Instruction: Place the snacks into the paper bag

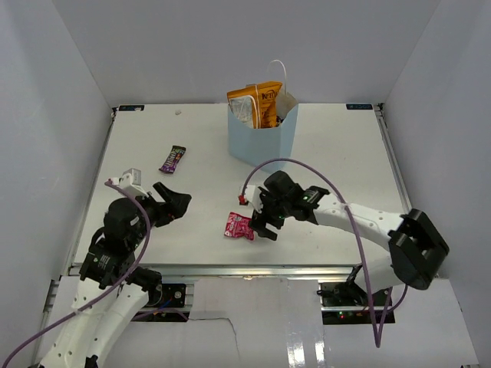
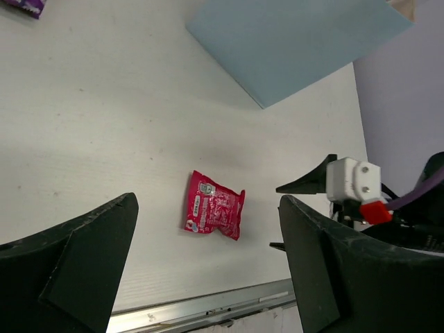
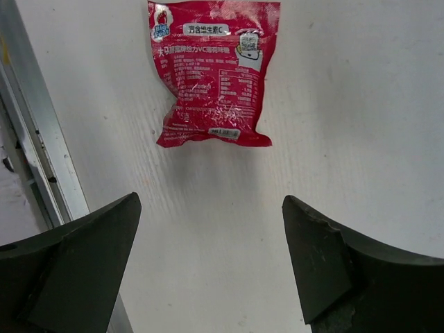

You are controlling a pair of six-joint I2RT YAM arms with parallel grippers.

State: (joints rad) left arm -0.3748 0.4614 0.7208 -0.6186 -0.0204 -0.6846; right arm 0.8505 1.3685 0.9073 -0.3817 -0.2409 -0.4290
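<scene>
A small pink-red packet [image 1: 238,226] lies flat near the table's front edge, also seen in the left wrist view as the packet [image 2: 214,214] and in the right wrist view as the packet [image 3: 215,73]. My right gripper [image 1: 259,218] hovers just right of it, open and empty [image 3: 210,201], with the packet just beyond its fingertips. My left gripper [image 1: 181,204] stands open and empty [image 2: 208,201] to the packet's left. The light blue paper bag [image 1: 261,138] stands upright at the back with an orange chip bag [image 1: 259,103] inside. A dark purple candy bar [image 1: 173,159] lies left of the bag.
The table's metal front rail [image 3: 35,139] runs close beside the packet. White walls enclose the table on three sides. The bag's blue side [image 2: 298,41] and a corner of the candy bar [image 2: 28,5] show in the left wrist view.
</scene>
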